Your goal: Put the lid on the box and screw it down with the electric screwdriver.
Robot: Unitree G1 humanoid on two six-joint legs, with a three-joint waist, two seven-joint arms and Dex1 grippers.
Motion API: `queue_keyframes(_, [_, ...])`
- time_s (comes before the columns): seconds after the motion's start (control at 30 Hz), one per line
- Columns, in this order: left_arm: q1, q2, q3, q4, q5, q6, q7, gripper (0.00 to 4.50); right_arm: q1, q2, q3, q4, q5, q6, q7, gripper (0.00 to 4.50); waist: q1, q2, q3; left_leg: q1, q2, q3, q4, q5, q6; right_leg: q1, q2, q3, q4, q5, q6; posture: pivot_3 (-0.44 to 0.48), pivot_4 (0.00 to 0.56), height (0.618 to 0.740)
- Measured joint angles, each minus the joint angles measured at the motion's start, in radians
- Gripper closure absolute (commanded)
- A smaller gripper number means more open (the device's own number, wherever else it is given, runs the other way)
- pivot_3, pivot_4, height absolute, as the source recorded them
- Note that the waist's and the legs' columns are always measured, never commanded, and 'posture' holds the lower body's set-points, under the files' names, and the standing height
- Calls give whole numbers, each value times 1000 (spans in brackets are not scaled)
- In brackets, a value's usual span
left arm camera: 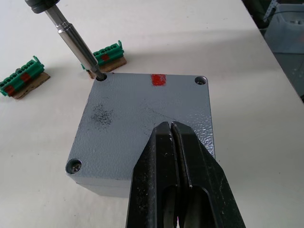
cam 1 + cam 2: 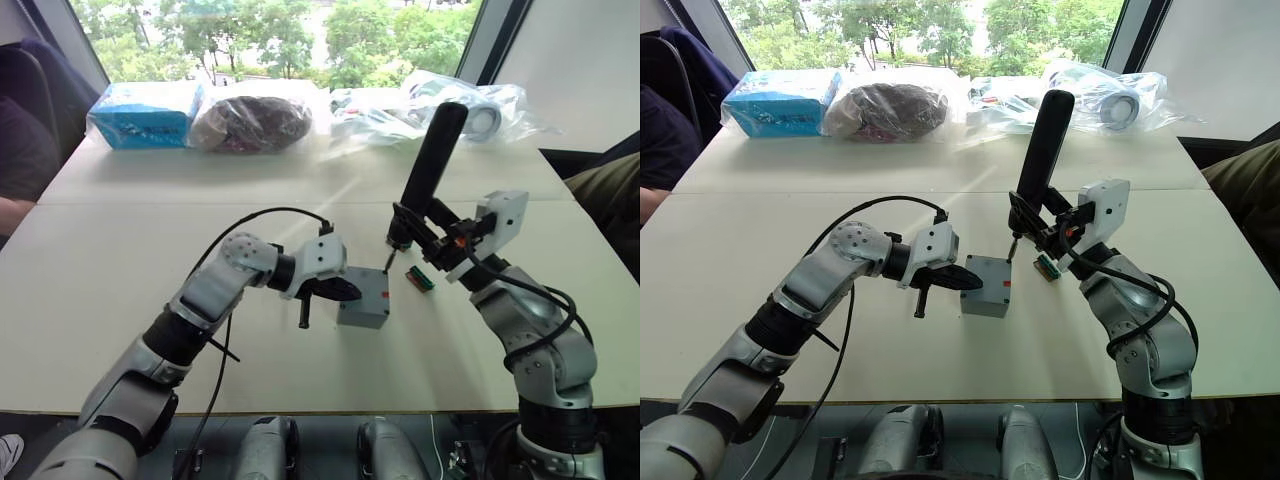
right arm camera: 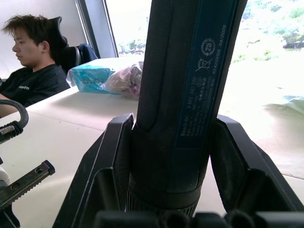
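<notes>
While screwdriver (image 2: 430, 170) turns, one box (image 2: 364, 298), two screws

Both arms are built of silver-grey metallic segments with black joint collars. Each wrist carries a white plastic housing. A black cable loops from the left forearm to its wrist housing; a similar cable coils at the right elbow. The left tool (image 2: 305, 303) has black tapered fingers; the right tool (image 3: 173, 190) has broad black fingers.
</notes>
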Motion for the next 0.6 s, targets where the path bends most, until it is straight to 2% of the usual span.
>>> queue_keyframes(0.33, [18, -7, 4, -3, 8, 3, 10, 4500, 82, -24, 82, -55, -101, -101, 44, 2561, -1, -5, -4, 4, 0, 0, 0, 0, 1, 5, 0, 0, -1, 0, 0, 0, 150, 740])
queue_keyframes(0.6, [41, -10, 5, -13, 10, 10, 23, 4500, 96, -50, 86, -47, -99, -100, 76, 2561, -1, -13, -14, 9, 2, -1, -1, -1, 1, 9, 1, 0, -2, -2, -4, 0, 150, 740])
